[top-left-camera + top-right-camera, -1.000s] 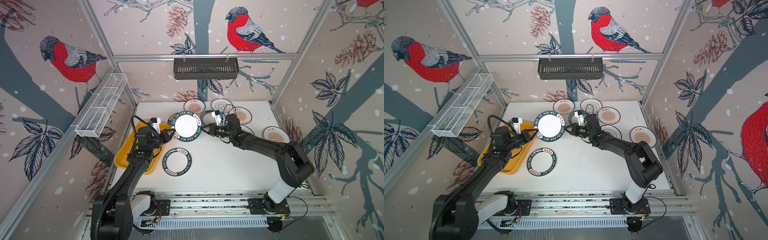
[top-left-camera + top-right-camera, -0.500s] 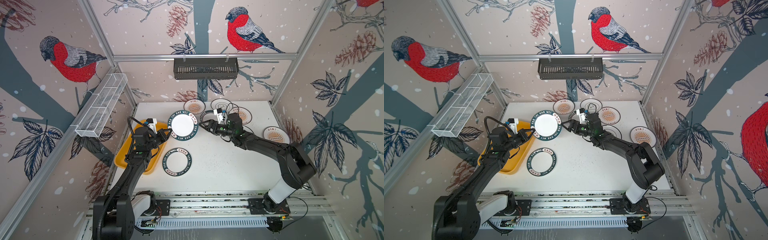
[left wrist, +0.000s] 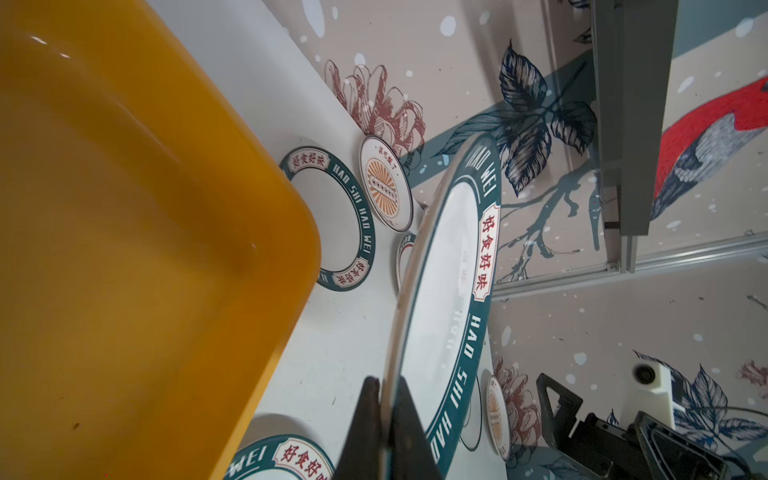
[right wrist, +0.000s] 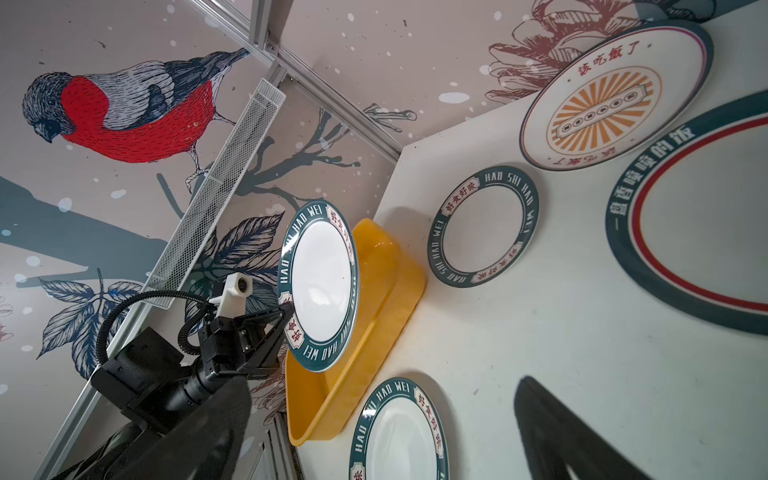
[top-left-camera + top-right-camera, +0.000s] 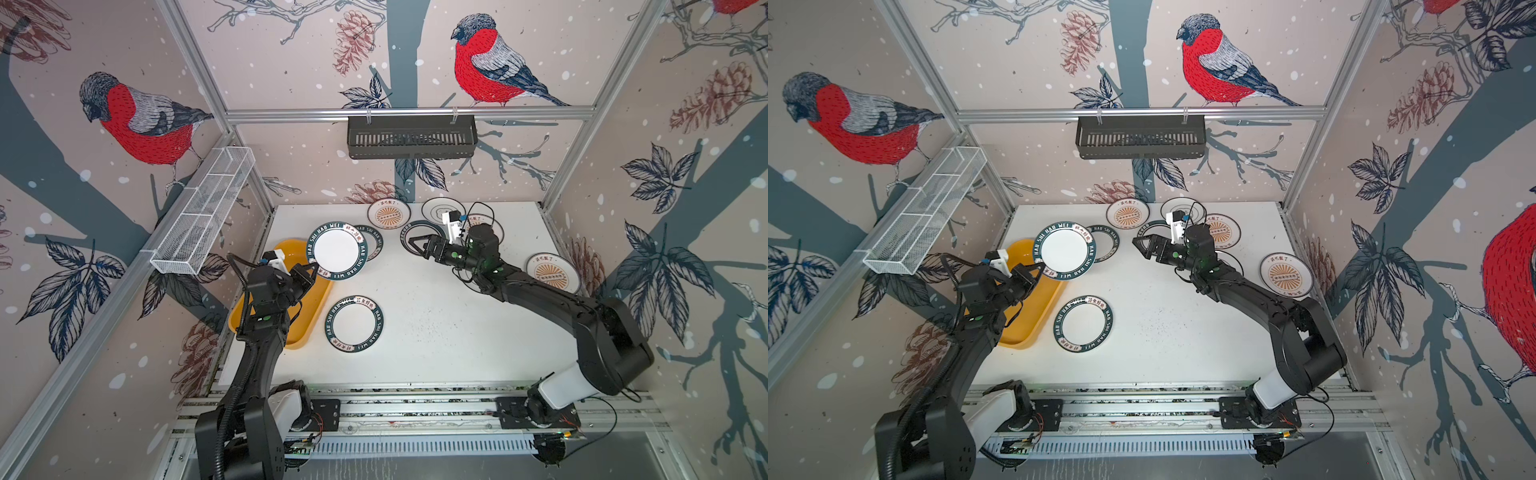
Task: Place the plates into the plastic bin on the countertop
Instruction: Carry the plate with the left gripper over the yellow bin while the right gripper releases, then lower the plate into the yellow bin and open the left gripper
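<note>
The left gripper pinches the rim of a green-lettered plate, tilted above the far end of the yellow plastic bin at left, while the right gripper hangs spread and empty; lowering and releasing likely comes next.

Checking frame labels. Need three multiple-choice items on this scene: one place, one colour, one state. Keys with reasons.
1. Where is the raised plate? A. held by its rim in the left pincer, in the air beside the plastic bin. B. lying inside the bin. C. stacked on another plate.
2. Its rim band is: A. orange. B. dark green. C. yellow.
3. The right pincer is: A. shut on a plate. B. shut on the bin's edge. C. open, empty.
Key: 1 A, the left wrist view shows its rim clamped in the pincer; 2 B, green in every view; 3 C, both top views show spread jaws, nothing between.
</note>
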`<state>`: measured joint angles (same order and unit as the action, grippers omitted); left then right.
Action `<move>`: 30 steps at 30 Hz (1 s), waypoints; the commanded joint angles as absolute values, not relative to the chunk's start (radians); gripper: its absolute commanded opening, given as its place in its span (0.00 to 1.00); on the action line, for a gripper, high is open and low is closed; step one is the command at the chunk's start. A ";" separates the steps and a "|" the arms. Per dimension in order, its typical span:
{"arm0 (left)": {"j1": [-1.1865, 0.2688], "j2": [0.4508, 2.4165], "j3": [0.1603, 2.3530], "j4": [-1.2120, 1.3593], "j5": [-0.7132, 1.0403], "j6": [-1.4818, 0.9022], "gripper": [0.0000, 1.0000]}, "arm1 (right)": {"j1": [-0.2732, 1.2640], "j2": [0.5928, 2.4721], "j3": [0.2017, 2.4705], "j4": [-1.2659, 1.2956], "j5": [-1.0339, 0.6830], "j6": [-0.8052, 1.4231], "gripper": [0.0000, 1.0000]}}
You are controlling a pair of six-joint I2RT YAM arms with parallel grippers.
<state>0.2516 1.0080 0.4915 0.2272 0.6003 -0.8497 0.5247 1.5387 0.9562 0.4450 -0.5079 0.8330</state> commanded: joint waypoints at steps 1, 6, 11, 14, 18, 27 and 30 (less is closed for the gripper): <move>0.301 0.980 0.459 0.269 0.566 -0.913 0.00 | 0.516 1.519 0.946 0.448 -0.493 0.807 1.00; 0.384 0.937 0.398 0.274 0.533 -0.963 0.00 | 0.501 1.494 0.926 0.449 -0.489 0.804 1.00; 0.482 0.913 0.330 0.283 0.531 -1.005 0.00 | 0.494 1.478 0.908 0.445 -0.487 0.796 1.00; 0.531 0.919 0.317 0.272 0.551 -0.996 0.00 | 0.487 1.470 0.894 0.443 -0.485 0.795 1.00; 0.582 0.940 0.348 0.191 0.544 -0.931 0.00 | 0.477 1.465 0.875 0.455 -0.489 0.803 1.00; 0.598 1.045 0.381 0.125 0.532 -0.861 0.00 | 0.455 1.456 0.827 0.507 -0.506 0.839 1.00; 0.599 1.076 0.384 0.115 0.519 -0.850 0.00 | 0.445 1.450 0.817 0.515 -0.511 0.842 1.00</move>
<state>0.5949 1.0611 0.3737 0.1081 0.5266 -0.8806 0.4507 1.4605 0.8238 0.4614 -0.4988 0.8360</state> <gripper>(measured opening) 0.075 0.996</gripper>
